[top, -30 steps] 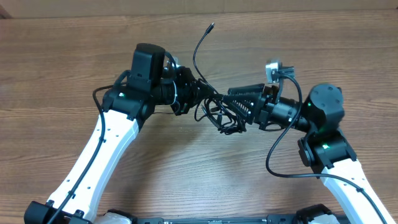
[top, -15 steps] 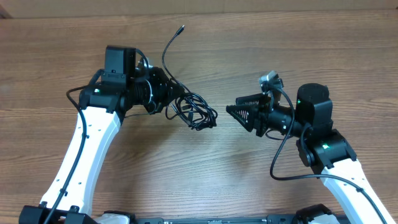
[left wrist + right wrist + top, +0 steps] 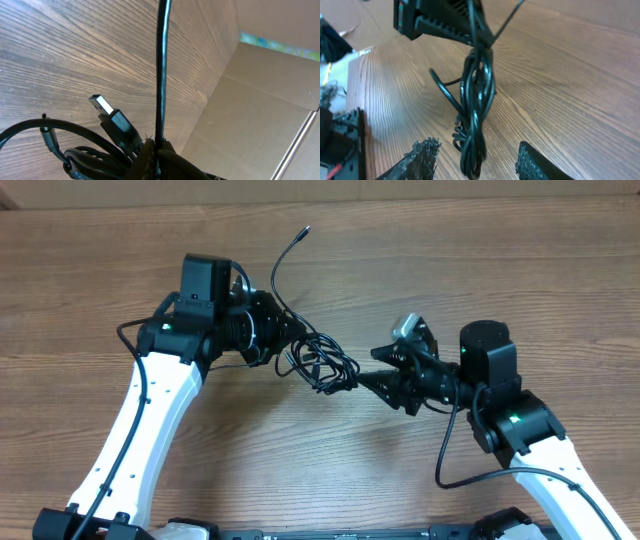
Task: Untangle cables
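Wood-grain table (image 3: 330,470) fills the view: light brown, evenly lit, a soft sheen along the grain. Past the table's far edge stands a plain cardboard panel (image 3: 260,110), creased by a fold line. Above that panel runs a thin bright strip (image 3: 280,44) of green and blue, too blurred to read.

Nothing can be read in any of the views. No text, label, brand, number or sign stands legibly on the cables (image 3: 322,362), the left end effector (image 3: 291,339), the right end effector (image 3: 366,366) or the counter (image 3: 450,270).
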`<state>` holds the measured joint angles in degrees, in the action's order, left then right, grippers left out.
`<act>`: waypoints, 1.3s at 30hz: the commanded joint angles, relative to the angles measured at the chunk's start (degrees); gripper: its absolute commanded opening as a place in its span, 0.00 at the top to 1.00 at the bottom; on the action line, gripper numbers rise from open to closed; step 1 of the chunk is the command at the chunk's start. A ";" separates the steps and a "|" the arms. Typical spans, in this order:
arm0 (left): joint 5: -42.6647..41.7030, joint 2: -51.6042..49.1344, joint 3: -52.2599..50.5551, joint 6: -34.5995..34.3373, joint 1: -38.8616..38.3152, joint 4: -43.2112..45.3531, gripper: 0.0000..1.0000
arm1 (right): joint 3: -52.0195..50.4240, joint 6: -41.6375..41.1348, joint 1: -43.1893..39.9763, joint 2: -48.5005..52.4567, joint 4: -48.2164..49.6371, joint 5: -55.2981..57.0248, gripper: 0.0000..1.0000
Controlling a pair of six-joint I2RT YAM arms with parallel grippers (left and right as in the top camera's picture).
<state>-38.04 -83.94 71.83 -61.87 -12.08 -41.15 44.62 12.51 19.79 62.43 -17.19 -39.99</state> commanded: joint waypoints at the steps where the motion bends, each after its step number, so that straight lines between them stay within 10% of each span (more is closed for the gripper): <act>1: -0.26 0.72 1.07 -3.45 -1.46 0.31 0.96 | 0.76 4.09 0.79 0.07 -0.09 0.76 0.50; 25: -0.48 0.72 1.07 -8.48 -4.61 1.09 0.96 | 0.76 3.37 0.79 2.89 -0.98 2.01 0.96; 39: 4.98 0.72 1.07 -7.93 -4.68 -1.20 0.96 | 0.79 -3.78 0.76 2.82 3.45 -0.07 0.96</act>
<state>-35.18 -83.94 71.83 -69.12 -16.43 -41.36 44.62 11.33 20.29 65.21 -15.11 -38.74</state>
